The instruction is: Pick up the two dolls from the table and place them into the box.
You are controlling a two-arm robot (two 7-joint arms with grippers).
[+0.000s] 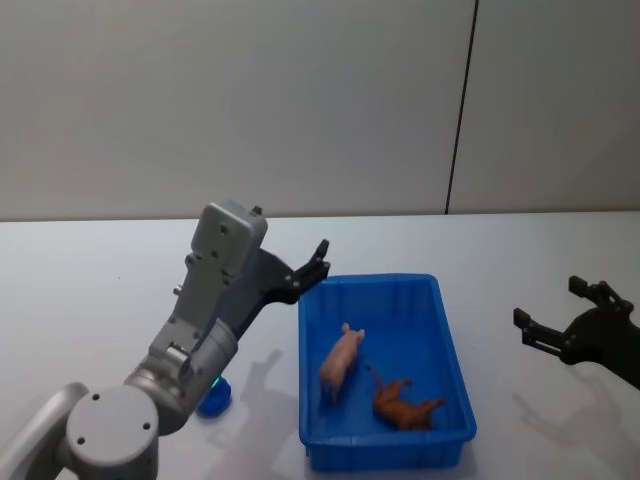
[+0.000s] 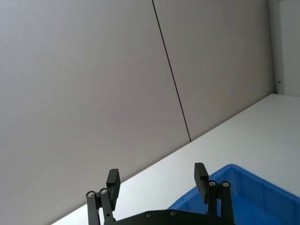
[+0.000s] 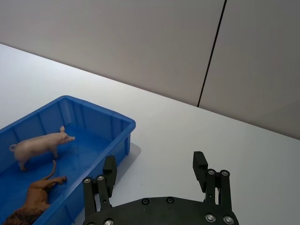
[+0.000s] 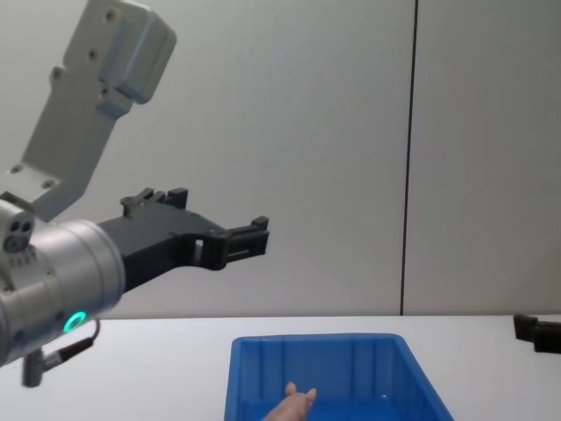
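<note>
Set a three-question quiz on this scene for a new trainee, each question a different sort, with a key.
1. True or false: the pale pink pointed-eared pig figure and the brown four-legged maned figure are both inside the bright blue ribbed plastic bin.
2. The left gripper is: A) open, raised near the bin's far left corner; B) shut on the pig figure; C) shut, down inside the bin.
3. Fill in: the open right gripper hovers off the bin's ____ side.
Key: 1 true; 2 A; 3 right.

Grey panelled wall behind, thin dark vertical seam right of middle, small round blue object low left, partly hidden.
</note>
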